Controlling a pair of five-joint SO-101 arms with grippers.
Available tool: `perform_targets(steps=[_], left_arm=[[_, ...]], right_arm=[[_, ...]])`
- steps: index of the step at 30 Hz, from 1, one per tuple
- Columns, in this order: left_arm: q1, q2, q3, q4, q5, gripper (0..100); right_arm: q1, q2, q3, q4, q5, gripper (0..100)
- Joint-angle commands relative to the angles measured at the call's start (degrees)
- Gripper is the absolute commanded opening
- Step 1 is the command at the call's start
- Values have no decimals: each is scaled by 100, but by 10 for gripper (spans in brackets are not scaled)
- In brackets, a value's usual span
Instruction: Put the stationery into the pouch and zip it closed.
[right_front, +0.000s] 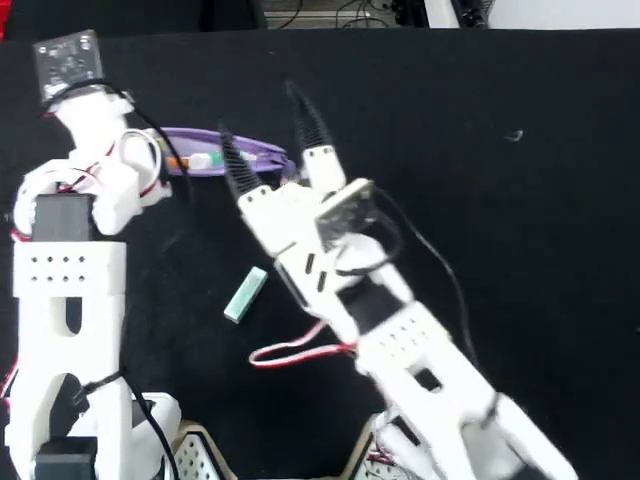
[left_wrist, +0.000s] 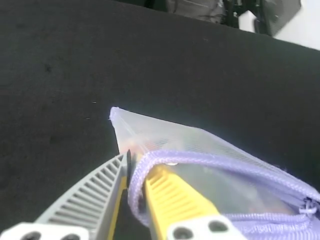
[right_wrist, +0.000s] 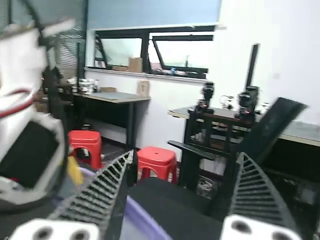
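The translucent pouch (right_front: 240, 152) with purple zip trim is held up over the back left of the black table, with a few small items showing inside it. My left gripper (left_wrist: 134, 162) has its grey and yellow fingers shut on the pouch's (left_wrist: 200, 150) purple rim near one corner. My right gripper (right_front: 258, 115) hangs open above the pouch's other end, its black fingers spread wide and tilted up. The purple rim (right_wrist: 150, 225) shows below the right gripper (right_wrist: 186, 160). A light green eraser (right_front: 245, 294) lies on the table in front of the pouch, between the arms.
The left arm's white body (right_front: 65, 280) stands along the left side. A red and white cable loop (right_front: 290, 350) hangs by the right arm near the eraser. Bare black table (right_front: 520, 200) stretches to the right.
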Motion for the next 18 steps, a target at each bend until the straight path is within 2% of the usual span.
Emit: perform_targets(steps=[1, 4, 7, 12, 18], left_arm=[[-479, -220, -119, -167, 105, 29], [-884, -202, -136, -264, 97, 29], [-1279, -176, -92, -484, 97, 29], [-1824, -167, -92, -651, 88, 29], [-2220, -158, -101, -659, 88, 29]], right_arm=[[325, -1385, -303, 1635, -44, 286], [316, -2070, -338, 2901, -53, 286], [325, -2387, -312, 3622, -255, 286], [352, -2105, 13, 3807, -1178, 286], [325, -857, 40, 3789, -2400, 286]])
